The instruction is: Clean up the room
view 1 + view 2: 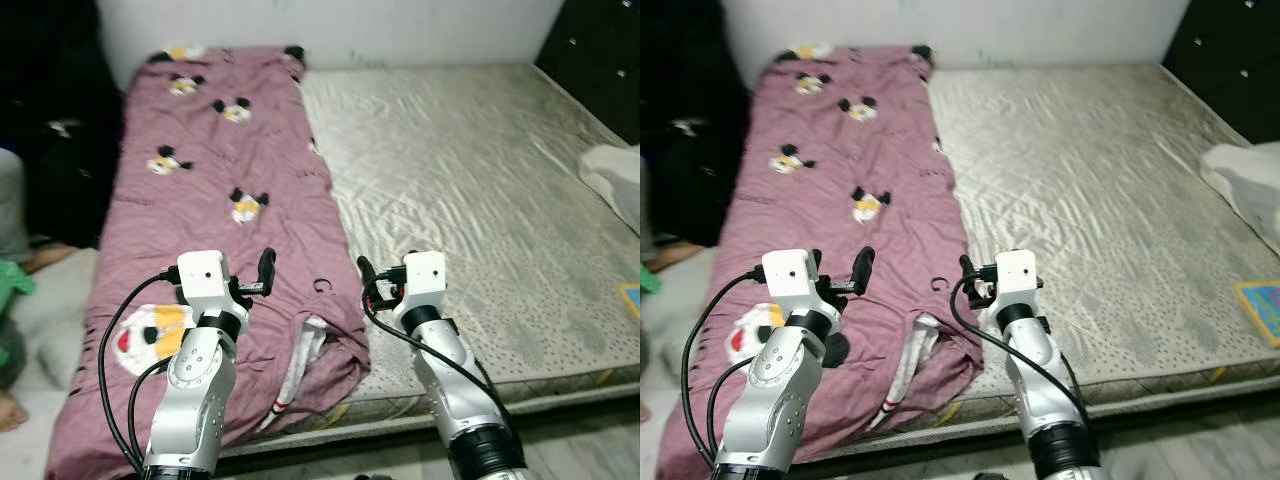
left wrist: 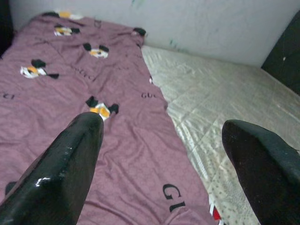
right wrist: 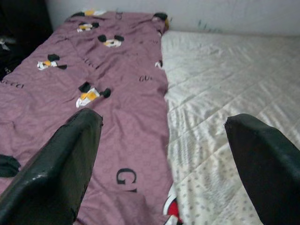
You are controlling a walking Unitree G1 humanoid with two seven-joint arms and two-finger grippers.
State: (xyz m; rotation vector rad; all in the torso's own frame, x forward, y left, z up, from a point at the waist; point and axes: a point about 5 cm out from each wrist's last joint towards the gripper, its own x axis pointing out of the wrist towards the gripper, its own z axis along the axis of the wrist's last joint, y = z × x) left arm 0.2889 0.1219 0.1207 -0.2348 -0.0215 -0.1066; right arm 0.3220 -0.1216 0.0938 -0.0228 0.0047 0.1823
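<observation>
A purple blanket [image 1: 225, 170] printed with cartoon mouse heads lies lengthwise along the left side of a bare grey quilted mattress [image 1: 470, 170]. Its near corner [image 1: 300, 365] is turned up and rumpled at the bed's front edge, showing a white and red underside. My left gripper [image 1: 222, 272] is raised over the blanket's near end, open and holding nothing. My right gripper [image 1: 398, 275] hovers beside the blanket's right edge above the mattress, also open and holding nothing. Both wrist views look along the blanket [image 2: 70, 93] toward the wall, between wide-spread black fingers [image 3: 56, 168].
A white bag [image 1: 615, 175] lies at the mattress's right edge, with a small colourful flat item [image 1: 630, 298] nearer the front. A black cabinet [image 1: 600, 40] stands at the back right. Left of the bed are dark bundles [image 1: 50, 130], green cloth [image 1: 12, 280] and a person's foot [image 1: 10, 410].
</observation>
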